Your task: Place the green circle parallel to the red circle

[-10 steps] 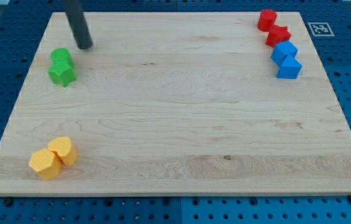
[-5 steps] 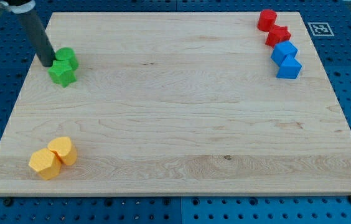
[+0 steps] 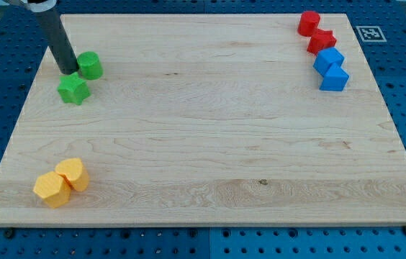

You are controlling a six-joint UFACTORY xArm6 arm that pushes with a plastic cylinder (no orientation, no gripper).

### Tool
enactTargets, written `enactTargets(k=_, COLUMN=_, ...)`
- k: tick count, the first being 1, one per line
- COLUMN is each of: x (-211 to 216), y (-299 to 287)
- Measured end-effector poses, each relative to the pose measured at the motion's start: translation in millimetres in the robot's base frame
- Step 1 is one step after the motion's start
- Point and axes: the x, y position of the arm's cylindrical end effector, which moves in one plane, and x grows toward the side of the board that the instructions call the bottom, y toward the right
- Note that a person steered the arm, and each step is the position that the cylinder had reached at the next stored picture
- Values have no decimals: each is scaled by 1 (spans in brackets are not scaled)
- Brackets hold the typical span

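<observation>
The green circle [image 3: 89, 65] lies near the board's upper left. My tip [image 3: 68, 70] is right against its left side, touching or nearly so. A green star [image 3: 73, 89] sits just below the tip and the green circle. The red circle [image 3: 308, 23] is at the board's top right corner, far across the board from the green circle.
A red star [image 3: 322, 41] lies just below the red circle, with two blue blocks [image 3: 331, 68] under it. Two orange-yellow blocks [image 3: 62, 182] sit at the lower left. The wooden board [image 3: 210, 144] lies on a blue pegboard.
My tip came down from the top, passed to the green blocks' left, then moved right. The green circle slid right and up, away from the green star.
</observation>
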Motion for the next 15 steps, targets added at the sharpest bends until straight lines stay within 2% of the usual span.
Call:
enactTargets(k=2, x=-7, y=4)
enactTargets(k=4, x=-4, y=43)
enactTargets(k=7, x=20, y=110)
enactTargets(k=12, x=89, y=216)
enactTargets(k=14, x=98, y=264)
enactTargets(k=15, x=98, y=266)
